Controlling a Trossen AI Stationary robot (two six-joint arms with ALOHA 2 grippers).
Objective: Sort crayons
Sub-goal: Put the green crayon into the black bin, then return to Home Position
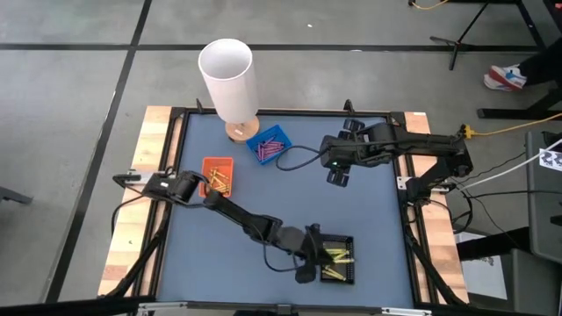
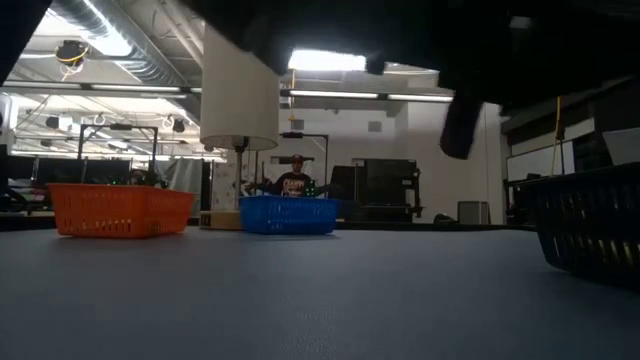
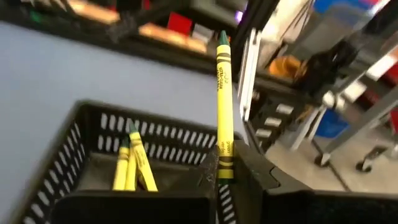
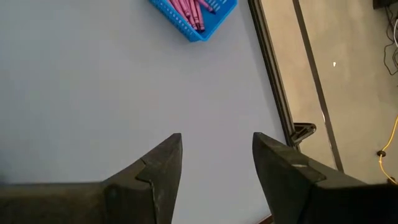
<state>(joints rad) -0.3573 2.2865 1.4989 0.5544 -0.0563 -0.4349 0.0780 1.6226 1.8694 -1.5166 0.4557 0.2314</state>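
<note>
Nearest me, the left pincer holds one yellow crayon roughly level between nearly closed fingers, right above the black tray, where other yellow crayons already lie. Farther back, the orange tray holds orange-gold ones and the blue tray purple-pink ones. The right pincer hangs partly open and empty over bare worktop. No loose crayons show, so this looks like the last one.

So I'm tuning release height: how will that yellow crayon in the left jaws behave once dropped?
The yellow crayon looks stiff and light. Round-bodied, it would probably roll if it landed on flat table. Pinched only at its base over the black tray, it may drop in beside the other yellow crayons.
</note>
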